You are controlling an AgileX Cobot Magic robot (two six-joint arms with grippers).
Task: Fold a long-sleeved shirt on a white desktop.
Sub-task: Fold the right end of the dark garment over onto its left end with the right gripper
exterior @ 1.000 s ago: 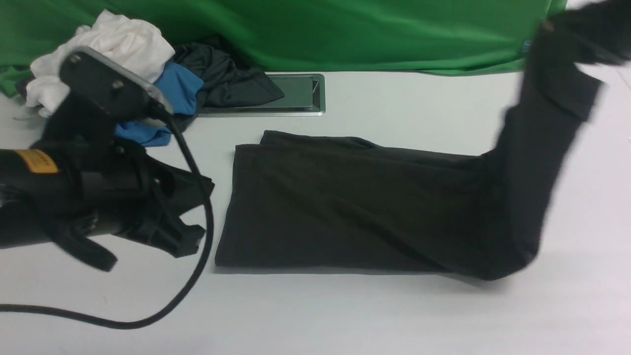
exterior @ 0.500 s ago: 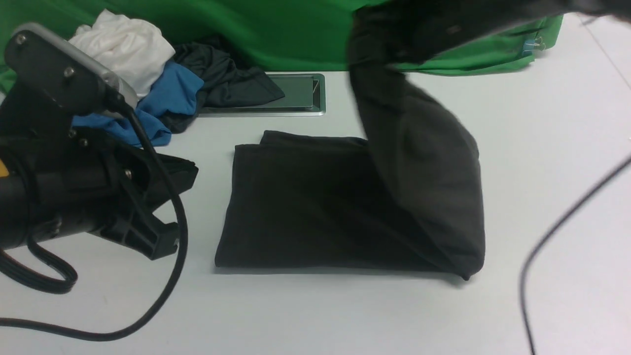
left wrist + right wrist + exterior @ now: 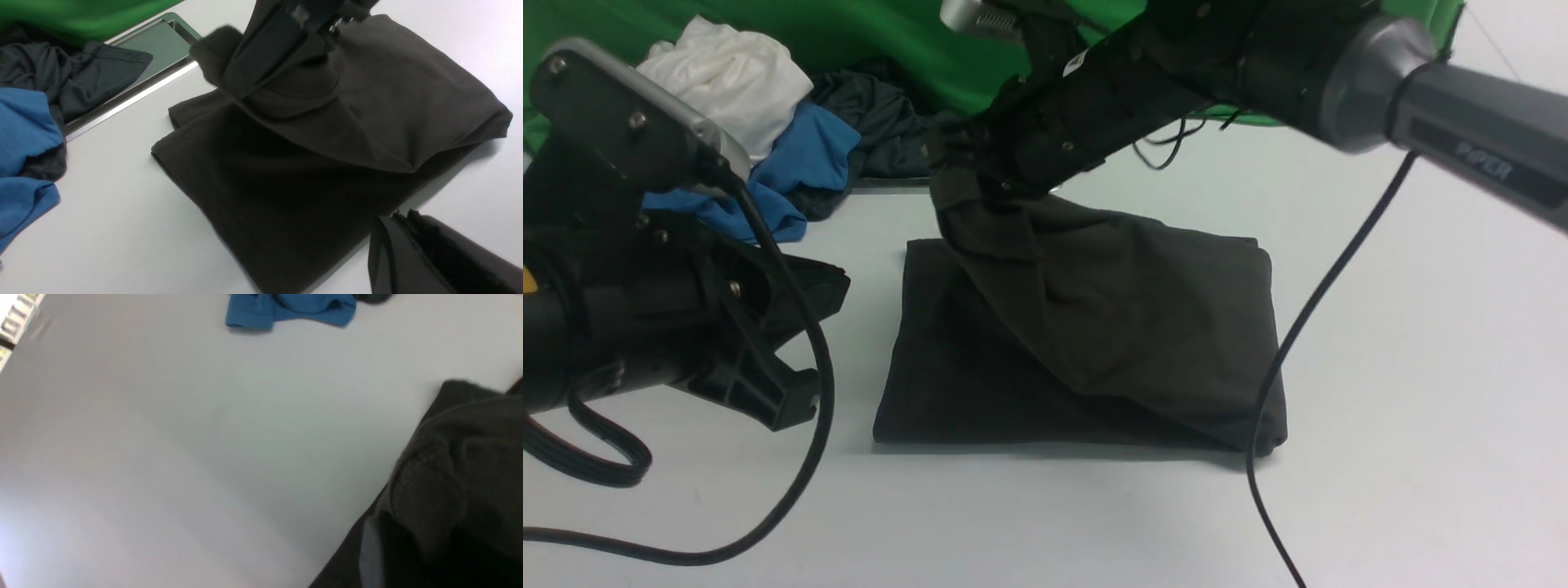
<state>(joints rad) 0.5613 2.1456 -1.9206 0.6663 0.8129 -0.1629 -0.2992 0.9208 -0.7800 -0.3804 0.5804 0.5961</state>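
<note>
Right now I am holding the right claw clenched on one end of the shirt, lifted just above the far left corner of the folded stack, so that the raised half is draping back over the half lying flat on the white surface and the two ends are lining up. Meanwhile I am keeping the left claw clenched on nothing, parked near the shirt's left edge and clear of the fold. As it is lying, the shirt's long axis is running left to right across the surface, with the doubled-over edge pointing toward my right.
</note>
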